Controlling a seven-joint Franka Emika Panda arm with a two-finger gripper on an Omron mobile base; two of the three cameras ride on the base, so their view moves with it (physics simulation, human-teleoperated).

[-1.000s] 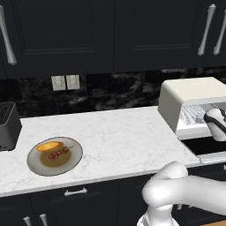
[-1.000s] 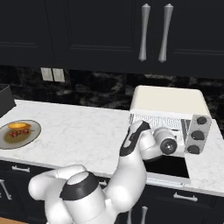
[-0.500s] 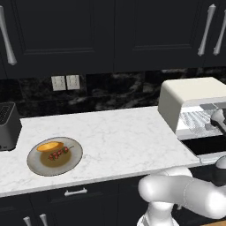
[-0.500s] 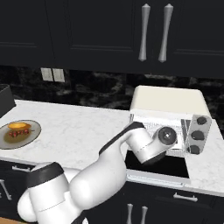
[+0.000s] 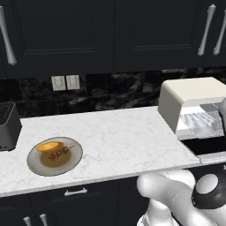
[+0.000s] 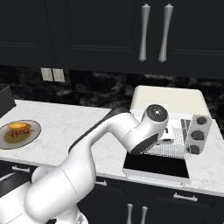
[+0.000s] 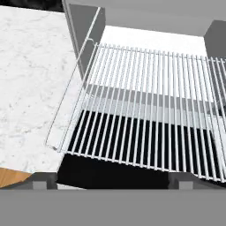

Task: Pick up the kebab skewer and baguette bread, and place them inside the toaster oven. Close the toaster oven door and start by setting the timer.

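Nearest you, the white arm [image 6: 100, 144] sweeps up from the base and bends right, its wrist over the lowered toaster oven door [image 6: 155, 165]. The door lies flat and open, dark glass facing up, jutting past the counter edge. In the hand view you look straight down along the gripper at the wire rack [image 7: 150, 106], which is pulled partway out over the door; the oven's left inner wall stands at the upper left. The fingertips barely show at the bottom edge, but you can tell that the pincer is spread open. Nothing is seen between them.

Just beyond, the toaster oven [image 5: 194, 99] sits at the right end of the marble counter [image 5: 114, 137], cavity exposed, three dark knobs [image 6: 197, 133] down its right panel.

Well apart to the left, a round plate [image 5: 42, 163] rests near the counter's front edge. The baguette bread [image 5: 49, 145] lies on its far half; the kebab skewer [image 5: 59, 153] lies just beside it, nearer you, angled.

Further left, a dark slot toaster [image 5: 8, 126] stands against the black backsplash. Wall outlets [image 5: 65, 82] and dark upper cabinets [image 5: 106, 31] sit behind.
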